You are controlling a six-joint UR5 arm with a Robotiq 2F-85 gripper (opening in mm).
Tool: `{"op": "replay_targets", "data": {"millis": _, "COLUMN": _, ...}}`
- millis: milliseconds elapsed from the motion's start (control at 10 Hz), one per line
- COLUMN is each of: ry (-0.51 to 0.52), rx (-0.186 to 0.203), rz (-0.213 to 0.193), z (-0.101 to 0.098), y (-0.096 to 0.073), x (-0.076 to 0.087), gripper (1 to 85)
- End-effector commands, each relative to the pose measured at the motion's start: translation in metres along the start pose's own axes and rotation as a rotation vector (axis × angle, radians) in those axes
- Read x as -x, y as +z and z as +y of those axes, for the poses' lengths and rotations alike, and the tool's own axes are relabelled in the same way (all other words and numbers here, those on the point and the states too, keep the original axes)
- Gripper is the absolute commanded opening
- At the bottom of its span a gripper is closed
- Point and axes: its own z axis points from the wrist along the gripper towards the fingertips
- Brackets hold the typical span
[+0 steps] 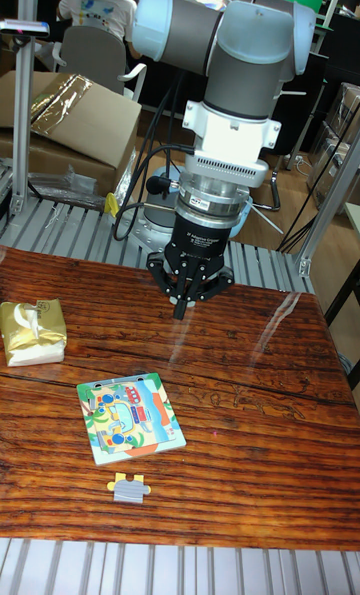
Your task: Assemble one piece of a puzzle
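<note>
Puzzle board (131, 417) lying flat on the table (250, 435), left of centre. Loose puzzle piece (129, 487) just in front of it, apart, nearer the front edge. Packet (32, 331) off by the left edge. Gripper (181, 310) hanging above, behind the board.

UR5 arm (235, 45) reaches down over the wooden table (250, 435), wrist vertical. Gripper (181, 307) hangs above the far part of the tabletop, its 2 fingers drawn together at the tips with nothing between them. Puzzle board (130, 417) lies flat on the table nearer the camera and left of the gripper, colourful picture facing up, slightly rotated. 1 loose puzzle piece (129, 488) rests just beside the board's near edge, apart from it, grey with yellow tabs. A yellow packet (32, 331) sits at the table's left edge. Cardboard box (70, 120) stands behind the table on the left. A seated person (98, 5) is visible in the background, back turned.
</note>
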Motion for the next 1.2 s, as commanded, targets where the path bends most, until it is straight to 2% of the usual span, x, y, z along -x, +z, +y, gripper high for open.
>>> {"op": "replay_targets", "data": {"millis": 0, "ry": 0.005, "rx": 0.011, "rz": -0.002, "z": 0.0023, "y": -0.0006, "x": 0.0009, "gripper": 1.3}}
{"op": "replay_targets", "data": {"millis": 1100, "ry": 0.012, "rx": 0.007, "rz": -0.010, "z": 0.0008, "y": 0.0032, "x": 0.0035, "gripper": 1.3}}
